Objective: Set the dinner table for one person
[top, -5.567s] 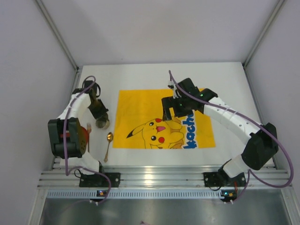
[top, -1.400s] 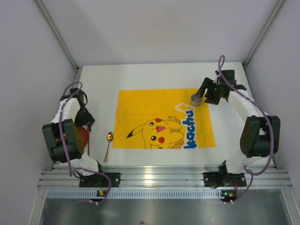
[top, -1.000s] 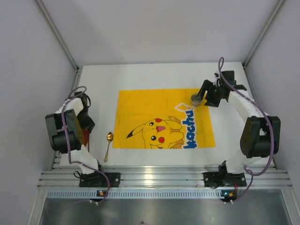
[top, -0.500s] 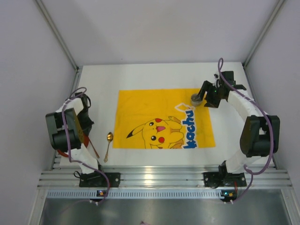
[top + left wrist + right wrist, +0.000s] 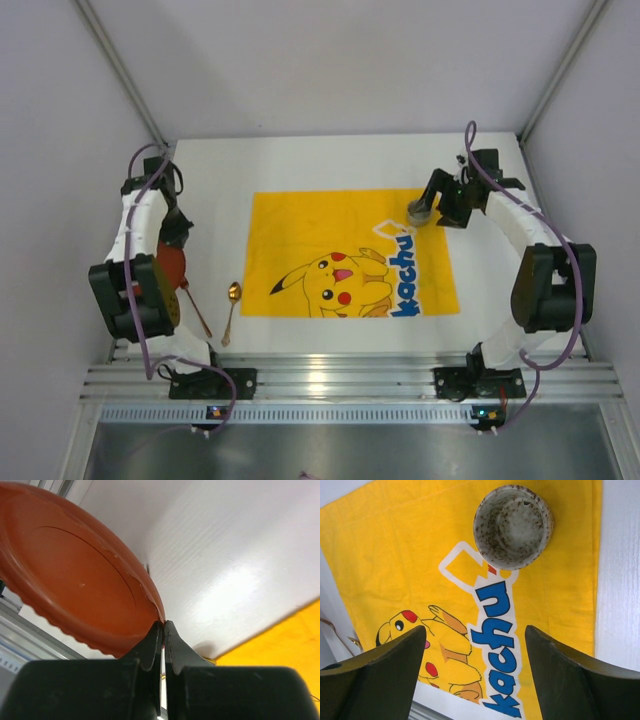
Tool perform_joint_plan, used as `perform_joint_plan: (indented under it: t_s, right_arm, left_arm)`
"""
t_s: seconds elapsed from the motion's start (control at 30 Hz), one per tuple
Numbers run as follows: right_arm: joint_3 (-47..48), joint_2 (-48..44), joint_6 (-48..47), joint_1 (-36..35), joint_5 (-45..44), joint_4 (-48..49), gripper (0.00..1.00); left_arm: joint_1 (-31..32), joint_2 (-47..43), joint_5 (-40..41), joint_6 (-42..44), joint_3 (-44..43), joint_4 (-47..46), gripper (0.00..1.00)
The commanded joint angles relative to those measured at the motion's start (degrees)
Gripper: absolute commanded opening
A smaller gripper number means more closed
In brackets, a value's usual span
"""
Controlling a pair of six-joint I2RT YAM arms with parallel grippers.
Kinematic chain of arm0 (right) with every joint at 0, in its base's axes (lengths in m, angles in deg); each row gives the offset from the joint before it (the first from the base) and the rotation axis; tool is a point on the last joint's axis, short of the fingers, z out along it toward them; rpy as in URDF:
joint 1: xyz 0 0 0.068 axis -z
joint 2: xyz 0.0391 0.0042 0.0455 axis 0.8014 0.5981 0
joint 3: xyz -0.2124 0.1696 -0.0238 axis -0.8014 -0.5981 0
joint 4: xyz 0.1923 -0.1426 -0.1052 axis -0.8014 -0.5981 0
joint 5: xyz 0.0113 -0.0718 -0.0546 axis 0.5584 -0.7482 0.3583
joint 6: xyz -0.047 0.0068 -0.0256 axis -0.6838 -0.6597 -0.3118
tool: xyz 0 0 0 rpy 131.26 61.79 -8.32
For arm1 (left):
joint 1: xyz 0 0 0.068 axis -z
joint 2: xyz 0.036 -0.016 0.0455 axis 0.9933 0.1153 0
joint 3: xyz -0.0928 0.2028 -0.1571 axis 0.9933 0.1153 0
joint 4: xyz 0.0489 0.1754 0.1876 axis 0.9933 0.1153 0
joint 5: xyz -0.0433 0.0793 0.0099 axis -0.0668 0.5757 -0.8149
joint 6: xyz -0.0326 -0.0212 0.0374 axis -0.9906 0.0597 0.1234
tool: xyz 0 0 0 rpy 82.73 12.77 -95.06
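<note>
We see the white worktop [image 5: 330, 160] filling the space in front of both arm bases, with its ribbed aluminium rail [image 5: 350, 380] along the near edge. A yellow mat [image 5: 300, 225] printed with Pikachu lies flat in the middle of it.

At the left side, off the mat, the left jaws are pressed together on the rim of a red plate [image 5: 75, 580], pinching it. The plate is tilted, and we cannot tell if its lower edge touches the worktop. Just beside the near left corner of the mat lies a gold spoon [image 5: 232, 303]. Next to the spoon is a thin red-brown stick [image 5: 197, 310], which we cannot identify.

A grey speckled cup [image 5: 513, 526] stands upright on the far right corner of the mat. The right jaws are spread wide, near the cup but apart from it.
</note>
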Motion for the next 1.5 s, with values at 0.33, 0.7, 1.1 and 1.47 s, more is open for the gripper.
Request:
perform_joint_plan:
  t_s: [0.33,0.7,1.1,1.47]
  right_arm:
    - [1.3,-4.1,0.9,0.2,-2.8,0.1,1.00]
    - [-4.0,-17.7,2.3,0.5,-11.6,-2.6,1.00]
    - [-12.2,-27.1,1.0,1.6,-12.7,-4.7,1.00]
    - [-14.9,-27.9,1.5,1.6,-12.0,-4.5,1.00]
  left_arm:
    - [27.4,6.2,-11.6,-2.2,-14.3,-2.2,0.00]
    - [55.1,26.9,-18.3,2.9,-38.4,-3.8,0.00]
    - [60.7,40.6,-15.6,2.1,-47.0,4.2,0.00]
    - [61.8,36.3,-17.5,1.8,-41.2,4.2,0.51]
